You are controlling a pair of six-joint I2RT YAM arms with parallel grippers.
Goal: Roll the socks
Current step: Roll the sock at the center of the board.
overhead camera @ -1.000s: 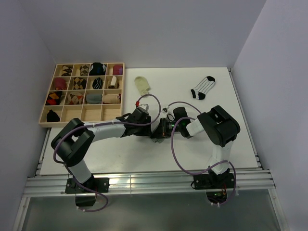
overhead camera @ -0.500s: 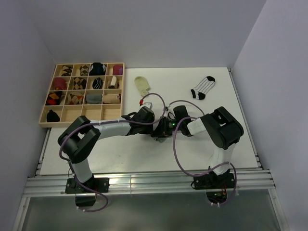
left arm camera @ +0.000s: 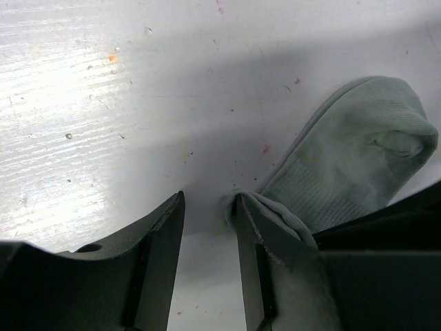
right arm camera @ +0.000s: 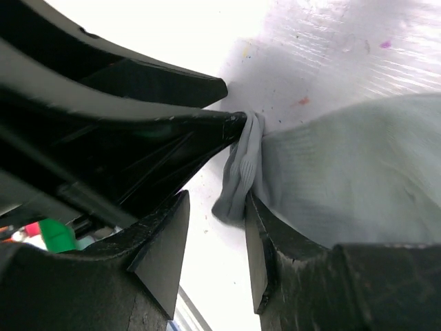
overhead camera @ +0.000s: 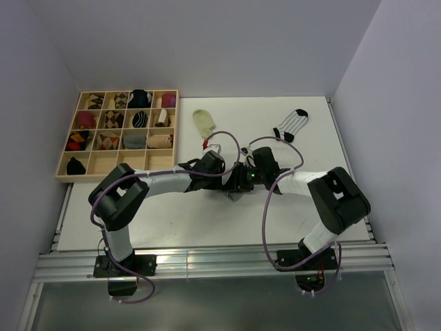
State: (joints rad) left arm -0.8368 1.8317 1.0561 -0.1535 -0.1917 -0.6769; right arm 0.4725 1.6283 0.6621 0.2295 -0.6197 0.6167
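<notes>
Your left tool (left arm camera: 210,231) and right tool (right arm camera: 216,231) meet nose to nose at mid-counter (overhead camera: 207,221), and from above their wrists hide nearly all of the grey sock (left arm camera: 351,152) beneath them. Well apart, toward the far edge, lie the cream sock (overhead camera: 204,122) and the striped sock (overhead camera: 290,125). The tray (overhead camera: 128,162), with balled socks in its compartments, sits at the far left. In your right wrist view the left tool's black fingers (right arm camera: 138,145) fill the upper left, right up against the grey sock's bunched edge. Your left tool stands part open with only bare counter between its fingers, and the sock's edge touches one fingertip. Your right tool is part open too. The bunched edge hangs in its gap against one finger, clear of the other, not pinched.
</notes>
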